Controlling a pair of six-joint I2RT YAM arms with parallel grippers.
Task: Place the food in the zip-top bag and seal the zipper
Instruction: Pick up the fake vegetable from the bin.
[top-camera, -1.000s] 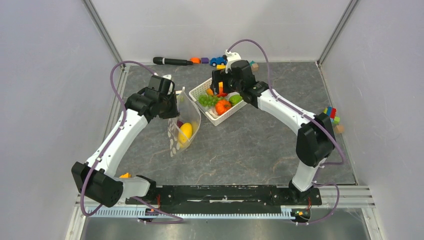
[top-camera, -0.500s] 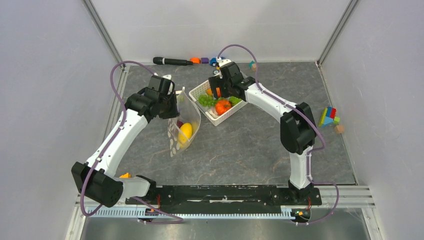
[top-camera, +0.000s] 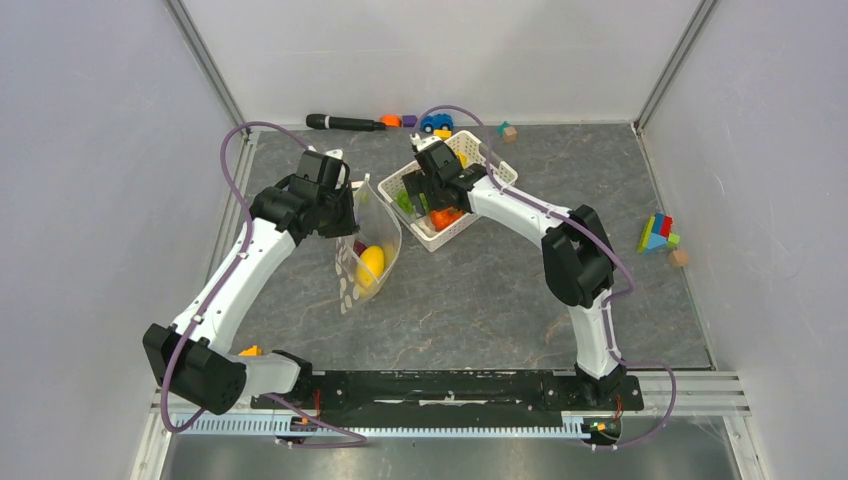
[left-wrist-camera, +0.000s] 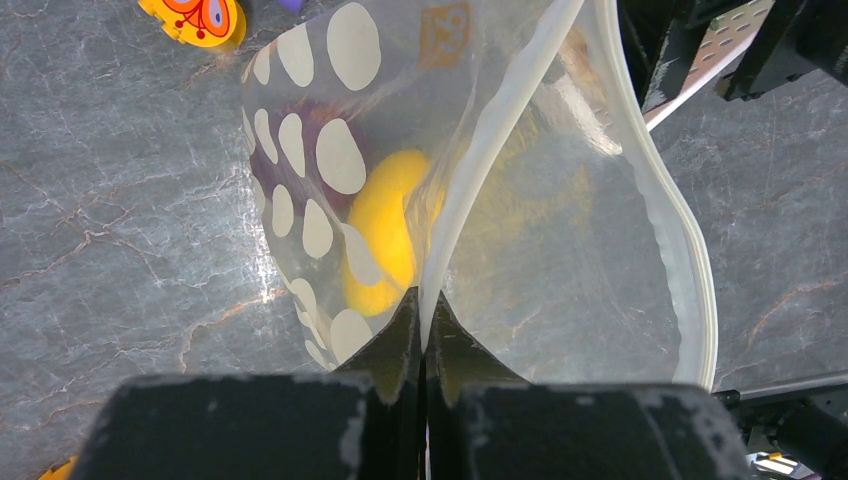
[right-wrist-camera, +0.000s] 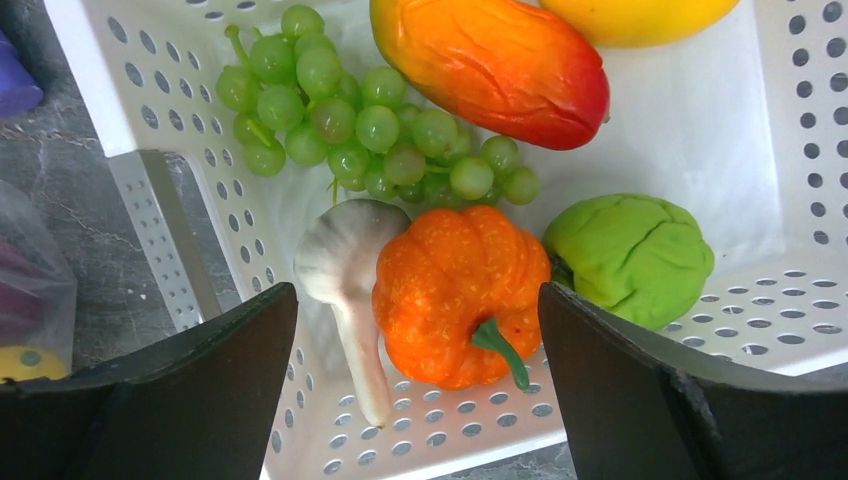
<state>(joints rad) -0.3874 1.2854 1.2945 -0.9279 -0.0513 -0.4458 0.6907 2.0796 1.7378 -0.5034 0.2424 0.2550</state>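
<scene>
Lowered into basket (right-wrist-camera: 790, 120) since a second ago: right end effector (right-wrist-camera: 418, 340), spread wide astride orange pumpkin (right-wrist-camera: 455, 290); pick likely next. Left end effector (left-wrist-camera: 421, 312) pinching bag (left-wrist-camera: 570, 240) rim, mouth open, yellow fruit (left-wrist-camera: 385, 240) inside.

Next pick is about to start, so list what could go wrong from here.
1. The open right gripper straddles the orange pumpkin, but the garlic lies against it; closing may catch both or squeeze the pumpkin out.
2. The left gripper pinches only one lip of the zip-top bag, so the floppy mouth may sag or slip free when a piece drops in beside the yellow fruit.
</scene>
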